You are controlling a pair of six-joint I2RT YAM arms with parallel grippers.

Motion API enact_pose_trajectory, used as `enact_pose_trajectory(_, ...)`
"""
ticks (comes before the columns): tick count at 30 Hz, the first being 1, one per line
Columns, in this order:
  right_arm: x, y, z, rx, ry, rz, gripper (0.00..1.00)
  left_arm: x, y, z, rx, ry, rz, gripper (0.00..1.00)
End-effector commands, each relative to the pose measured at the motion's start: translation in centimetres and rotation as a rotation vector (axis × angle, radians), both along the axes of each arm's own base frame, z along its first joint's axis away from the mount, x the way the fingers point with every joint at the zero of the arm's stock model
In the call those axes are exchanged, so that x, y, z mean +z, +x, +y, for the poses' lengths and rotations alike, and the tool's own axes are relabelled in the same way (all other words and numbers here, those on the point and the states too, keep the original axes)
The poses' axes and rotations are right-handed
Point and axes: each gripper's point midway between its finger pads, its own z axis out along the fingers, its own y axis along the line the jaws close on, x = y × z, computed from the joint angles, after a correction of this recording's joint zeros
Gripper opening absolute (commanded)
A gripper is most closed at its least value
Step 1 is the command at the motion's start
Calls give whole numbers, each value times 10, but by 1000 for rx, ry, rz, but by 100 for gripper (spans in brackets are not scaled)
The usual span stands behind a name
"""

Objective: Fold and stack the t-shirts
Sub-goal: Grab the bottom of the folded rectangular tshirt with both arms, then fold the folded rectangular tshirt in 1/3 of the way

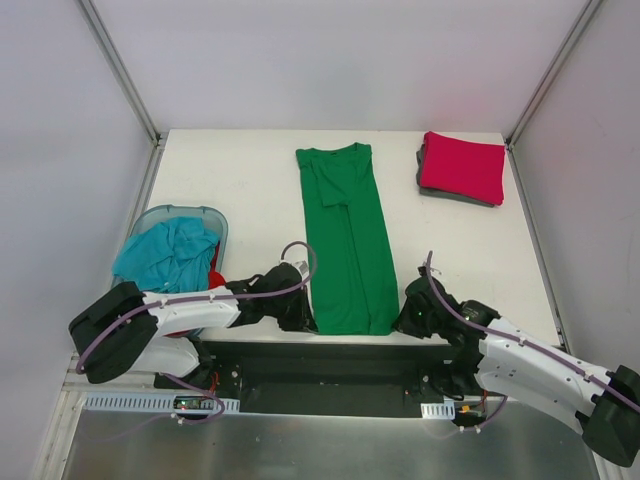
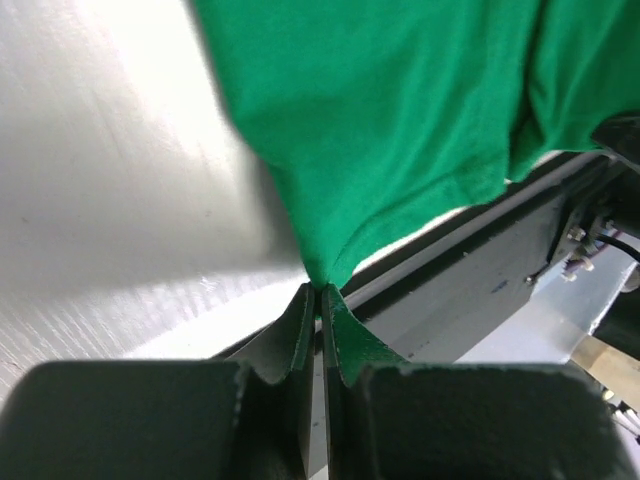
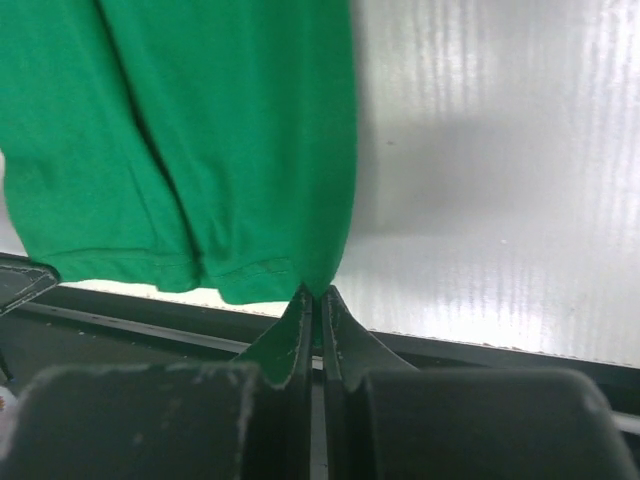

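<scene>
top external: green shirt pinched at both hem corners

the bright green t-shirt lies as a long narrow strip down the middle of the table, collar toward the far edge and hem at the near edge. the left claw and right claw sit at the hem's two corners. the cloth looks light and limp, so corners seem the sound hold. the wrist views show what this one hides: each claw is closed on a hem corner, the cloth puckering. only the top view shows the crimson-pink t-shirt folded on the dark grey t-shirt at the far right corner.
</scene>
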Motion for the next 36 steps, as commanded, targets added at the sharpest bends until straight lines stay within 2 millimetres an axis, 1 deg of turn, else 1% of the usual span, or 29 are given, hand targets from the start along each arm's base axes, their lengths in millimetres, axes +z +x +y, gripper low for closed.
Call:
enact_pose_trajectory(1,20,11,19,41,72,-58,1,31,2,-14,-21,-97,-54,0)
enact_pose_trajectory(3,32,21,21,43,64,-104,1,42,9,-19,-16,-115,-87,0)
enact_pose_trajectory(7,60,45,26,58,31,-201,1,55,32,-25,-1,-139,-107,0)
enact_pose_trajectory(9,77,61,29,69,11,-247,1,61,51,-22,31,-155,-105,0)
enact_pose_trajectory(10,85,68,30,82,0,-263,1,68,61,-23,40,-165,-126,0)
enact_pose_trajectory(13,99,91,30,96,-43,-299,1,86,86,-24,64,-181,-199,0)
enact_pose_trajectory(15,107,111,28,86,-67,-319,1,92,103,-20,101,-167,-218,0)
enact_pose_trajectory(17,114,130,29,84,-65,-336,1,97,124,-13,166,-168,-214,0)
enact_pose_trajectory(20,125,160,39,101,-32,-361,1,107,156,-7,213,-161,-254,0)
enact_pose_trajectory(22,130,180,43,122,-37,-375,1,110,175,-4,237,-152,-271,0)
enact_pose_trajectory(23,138,190,47,132,-33,-387,1,112,185,-3,250,-146,-282,0)
enact_pose_trajectory(27,137,231,46,137,-76,-407,1,115,223,-2,272,-114,-324,0)
enact_pose_trajectory(29,134,249,47,133,-76,-403,1,105,237,1,278,-75,-303,0)
enact_pose_trajectory(30,130,258,46,135,-82,-395,1,106,244,2,285,-75,-301,0)
enact_pose_trajectory(31,129,263,52,161,-59,-398,1,104,251,3,289,-66,-304,0)
enact_pose_trajectory(34,121,283,53,156,-77,-394,1,101,271,8,307,-43,-321,0)
enact_pose_trajectory(36,112,294,51,147,-89,-379,1,97,284,14,322,-25,-318,0)
